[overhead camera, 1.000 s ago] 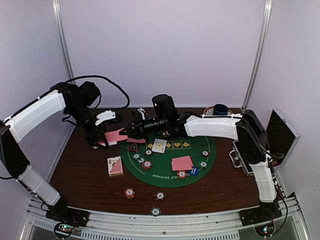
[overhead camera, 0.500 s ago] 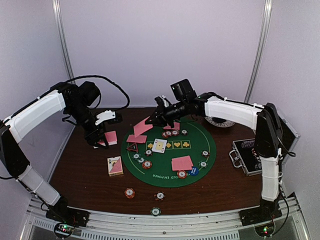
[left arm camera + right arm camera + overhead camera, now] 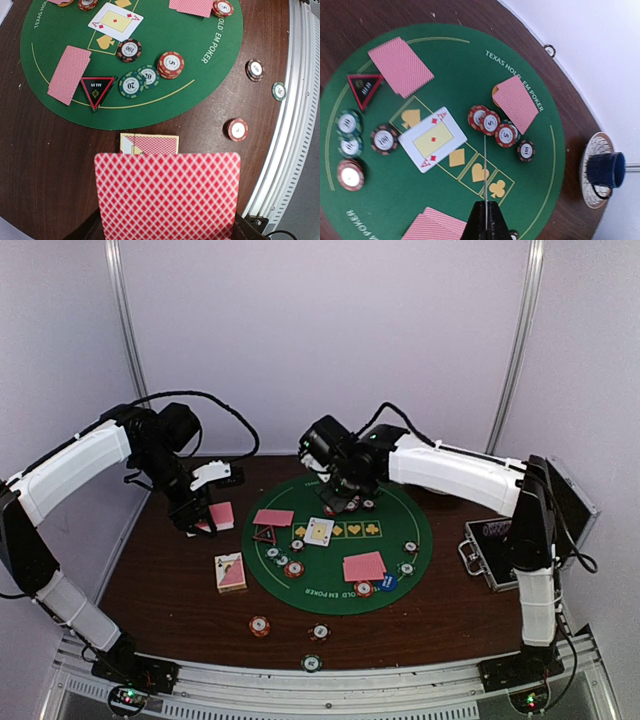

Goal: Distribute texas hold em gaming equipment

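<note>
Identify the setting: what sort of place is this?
Probably a lab robot cell, not a card room: plain white walls, metal frame posts, aluminium rail edging the table, small green poker mat.

The right arm [image 3: 450,470] has swung from the left side back over the far part of the mat [image 3: 445,60]. A loose card [image 3: 273,517] now lies flat by the triangle [image 3: 264,534]. The left gripper [image 3: 203,520] shows less pink card [image 3: 167,195] than before. The thin line [image 3: 485,170] at the right gripper [image 3: 486,210] may be the card it lifted, seen edge-on.

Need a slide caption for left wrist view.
Pink-backed deck held near the card box; beyond, green poker mat with chips, triangle marker and face-up ace.
</note>
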Motion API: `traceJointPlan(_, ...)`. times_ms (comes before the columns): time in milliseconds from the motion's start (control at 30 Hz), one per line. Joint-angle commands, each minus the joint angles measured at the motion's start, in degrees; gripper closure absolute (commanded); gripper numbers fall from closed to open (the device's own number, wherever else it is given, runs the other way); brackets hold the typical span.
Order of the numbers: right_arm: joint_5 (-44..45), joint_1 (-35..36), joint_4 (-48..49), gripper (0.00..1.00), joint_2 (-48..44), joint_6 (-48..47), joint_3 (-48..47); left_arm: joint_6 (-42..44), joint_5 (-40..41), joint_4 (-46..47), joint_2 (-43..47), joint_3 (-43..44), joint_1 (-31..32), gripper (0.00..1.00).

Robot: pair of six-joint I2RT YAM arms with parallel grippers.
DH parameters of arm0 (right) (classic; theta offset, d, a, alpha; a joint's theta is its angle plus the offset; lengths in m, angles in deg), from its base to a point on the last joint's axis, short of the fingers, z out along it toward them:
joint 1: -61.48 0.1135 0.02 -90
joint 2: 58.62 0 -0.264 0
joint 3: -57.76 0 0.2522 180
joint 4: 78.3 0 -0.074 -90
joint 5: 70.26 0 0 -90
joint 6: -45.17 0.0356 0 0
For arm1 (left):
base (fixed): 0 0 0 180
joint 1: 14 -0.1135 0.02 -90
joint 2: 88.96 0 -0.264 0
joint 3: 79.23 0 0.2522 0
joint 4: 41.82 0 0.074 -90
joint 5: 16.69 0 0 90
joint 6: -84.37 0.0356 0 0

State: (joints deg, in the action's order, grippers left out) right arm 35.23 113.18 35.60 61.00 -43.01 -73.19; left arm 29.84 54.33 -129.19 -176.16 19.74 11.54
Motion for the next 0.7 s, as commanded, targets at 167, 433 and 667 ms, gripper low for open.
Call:
traceJointPlan(167, 31.33, 6.13, 24.00, 1.00, 4.11, -29.16, 14.23, 0.22, -0.31, 0.26, 1.12, 1.49, -0.32, 1.00)
traceJointPlan(433, 32.43, 6.66, 32.94, 1.00, 9.93, -35.98, 18.44, 0.18, -0.18, 0.26, 1.61, 1.24, -0.32, 1.00)
traceJointPlan(667, 29.97, 7.21, 32.11, 1.00, 11.92, -34.61, 18.66, 0.13, -0.41, 0.25, 1.28, 1.27, -0.32, 1.00)
